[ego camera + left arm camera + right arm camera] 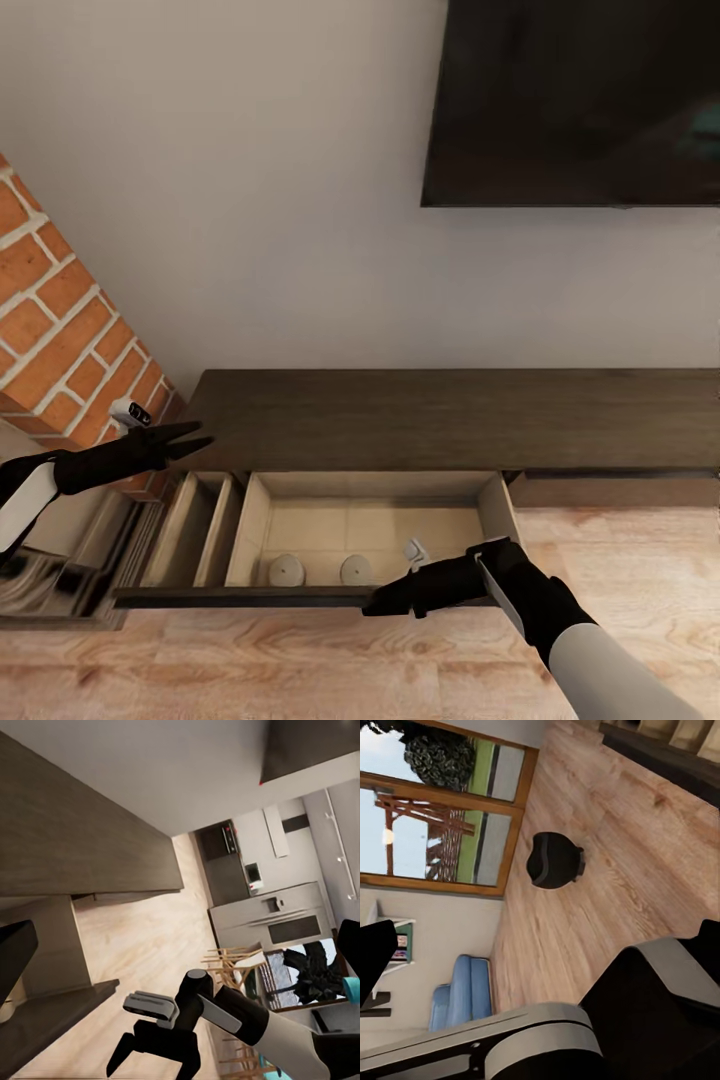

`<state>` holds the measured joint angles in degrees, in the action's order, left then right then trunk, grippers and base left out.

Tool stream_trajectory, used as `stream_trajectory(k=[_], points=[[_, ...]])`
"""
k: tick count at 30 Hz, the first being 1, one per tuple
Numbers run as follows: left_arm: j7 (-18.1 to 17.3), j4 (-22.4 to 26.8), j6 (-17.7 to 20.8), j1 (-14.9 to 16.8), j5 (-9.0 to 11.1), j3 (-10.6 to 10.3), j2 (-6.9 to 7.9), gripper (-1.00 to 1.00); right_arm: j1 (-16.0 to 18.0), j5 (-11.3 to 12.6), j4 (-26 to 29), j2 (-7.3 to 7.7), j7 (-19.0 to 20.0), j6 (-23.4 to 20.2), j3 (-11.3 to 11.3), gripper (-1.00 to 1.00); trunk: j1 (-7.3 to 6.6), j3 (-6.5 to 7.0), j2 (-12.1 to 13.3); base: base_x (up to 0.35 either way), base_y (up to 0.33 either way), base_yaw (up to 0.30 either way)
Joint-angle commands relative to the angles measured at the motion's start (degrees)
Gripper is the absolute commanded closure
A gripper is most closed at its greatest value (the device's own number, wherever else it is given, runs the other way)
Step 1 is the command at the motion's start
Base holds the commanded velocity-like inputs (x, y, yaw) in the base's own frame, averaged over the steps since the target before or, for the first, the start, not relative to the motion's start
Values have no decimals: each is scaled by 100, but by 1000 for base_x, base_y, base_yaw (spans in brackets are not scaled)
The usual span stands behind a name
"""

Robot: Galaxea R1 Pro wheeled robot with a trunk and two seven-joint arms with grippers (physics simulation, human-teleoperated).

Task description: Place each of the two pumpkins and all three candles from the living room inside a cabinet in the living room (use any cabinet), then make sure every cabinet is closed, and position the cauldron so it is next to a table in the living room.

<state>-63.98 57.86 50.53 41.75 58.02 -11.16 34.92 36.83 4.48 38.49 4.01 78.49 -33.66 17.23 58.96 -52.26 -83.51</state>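
Left gripper (203, 438): fingers slightly spread, empty, hovering at left end of long dark-brown wooden cabinet (450, 418), beside red brick fireplace (70, 330). Pale-wood drawer (372, 525) pulled open below and right of it; two pale round candles (286, 569) inside, just left of right gripper (377, 603). Right gripper at drawer's front edge; finger state unclear. Black round cauldron (553, 860) on wood floor, well apart from cabinet.

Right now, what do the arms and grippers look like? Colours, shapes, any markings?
Both arms have a white forearm shell running into a matte black wrist section. The left gripper ends in two slim, pointed black fingers, with a small white block with dark spots mounted on its wrist. The right gripper is also black, with a similar white block on top. No cables or printed markings are visible.
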Motion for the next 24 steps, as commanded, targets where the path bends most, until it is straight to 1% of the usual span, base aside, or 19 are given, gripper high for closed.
stream_trajectory(k=[1,10,19,23,24], points=[[0,-1,0,0,-1,0,1,-100,0,0,2,1,0,0,0,-100,-23,18,42,-120,52,0],[8,4,1,0,-1,1,5,-100,-4,0,6,3,3,0,0,-100,-220,180,403,-84,10,0],[9,-37,-8,0,7,1,-9,-100,-95,-10,-126,-68,-61,35,21,-100,-418,342,764,-2,0,0],[18,-44,-6,0,4,-8,-5,-100,-150,-26,-500,-82,-156,47,26,-100,-506,413,924,0,0,0],[24,-46,-3,0,0,-16,-6,-100,-168,-35,-666,-83,-202,53,29,-100,-528,431,964,0,0,0]])
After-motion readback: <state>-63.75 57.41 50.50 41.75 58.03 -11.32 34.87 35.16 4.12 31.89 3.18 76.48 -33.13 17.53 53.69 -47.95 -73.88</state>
